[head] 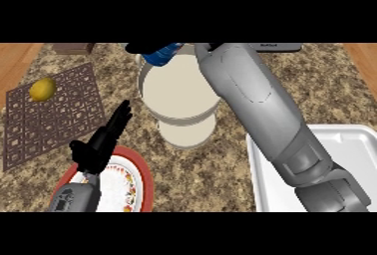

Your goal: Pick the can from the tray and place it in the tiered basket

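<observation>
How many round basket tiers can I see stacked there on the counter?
2. The larger upper tier sits at the counter's middle, under the right hand, which holds the blue can at its far rim. The smaller lower tier shows just nearer, partly hidden beneath it.

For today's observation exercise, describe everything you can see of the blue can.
Only part of the blue can shows: a tilted blue cylinder, seemingly metal, with a lighter band, at the far rim of the tiered basket's upper bowl. The right hand curls its black fingers around it, hiding its far end. It is off the white tray and appears held above the basket, not resting in it.
</observation>
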### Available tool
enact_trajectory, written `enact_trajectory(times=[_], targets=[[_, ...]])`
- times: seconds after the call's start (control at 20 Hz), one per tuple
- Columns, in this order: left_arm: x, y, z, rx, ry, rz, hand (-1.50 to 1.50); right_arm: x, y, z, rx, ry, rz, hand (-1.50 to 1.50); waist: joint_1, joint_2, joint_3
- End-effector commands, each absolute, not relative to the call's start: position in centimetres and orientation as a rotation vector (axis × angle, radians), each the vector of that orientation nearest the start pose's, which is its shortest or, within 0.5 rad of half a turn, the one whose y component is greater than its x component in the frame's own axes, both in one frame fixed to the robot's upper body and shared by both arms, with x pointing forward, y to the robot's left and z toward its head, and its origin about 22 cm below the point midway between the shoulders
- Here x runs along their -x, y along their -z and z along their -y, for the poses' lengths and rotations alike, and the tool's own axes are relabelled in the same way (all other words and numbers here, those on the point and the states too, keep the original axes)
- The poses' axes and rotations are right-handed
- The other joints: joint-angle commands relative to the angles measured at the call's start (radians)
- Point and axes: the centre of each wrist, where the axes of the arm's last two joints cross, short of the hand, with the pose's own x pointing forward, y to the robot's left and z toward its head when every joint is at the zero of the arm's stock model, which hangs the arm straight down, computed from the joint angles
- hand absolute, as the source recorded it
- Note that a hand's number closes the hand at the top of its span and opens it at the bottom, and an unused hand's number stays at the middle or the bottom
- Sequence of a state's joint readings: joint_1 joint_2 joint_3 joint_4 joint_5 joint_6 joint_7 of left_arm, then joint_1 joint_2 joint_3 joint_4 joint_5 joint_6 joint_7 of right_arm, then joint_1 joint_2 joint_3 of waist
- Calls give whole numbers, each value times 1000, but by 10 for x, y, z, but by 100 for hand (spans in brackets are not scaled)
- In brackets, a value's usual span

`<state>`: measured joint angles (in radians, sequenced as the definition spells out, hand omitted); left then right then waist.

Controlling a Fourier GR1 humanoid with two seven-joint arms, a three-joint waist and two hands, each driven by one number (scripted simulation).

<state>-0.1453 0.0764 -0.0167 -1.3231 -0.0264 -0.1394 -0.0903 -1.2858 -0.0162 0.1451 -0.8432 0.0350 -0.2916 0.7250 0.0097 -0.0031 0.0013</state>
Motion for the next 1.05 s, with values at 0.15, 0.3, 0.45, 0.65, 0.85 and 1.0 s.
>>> enact_trajectory(times=[0.15,0.3,0.45,0.65,0.85,1.0], targets=[[-269,14,-238,80,241,1546,0,-434,-254,85,486,-68,1501,-150,-5,1,-2],[-255,27,-246,58,212,1520,0,-428,-258,119,517,62,1548,-150,-25,-7,-1],[-262,23,-238,54,203,1523,0,-423,-272,165,493,177,1615,-150,-29,-3,0],[-266,22,-252,47,203,1512,0,-396,-272,239,464,206,1644,-150,-48,-5,0],[-264,29,-251,53,203,1532,0,-367,-266,316,472,201,1656,-150,-45,-2,0],[-257,25,-229,47,205,1536,0,-343,-246,370,464,184,1635,-150,-36,-2,1]])
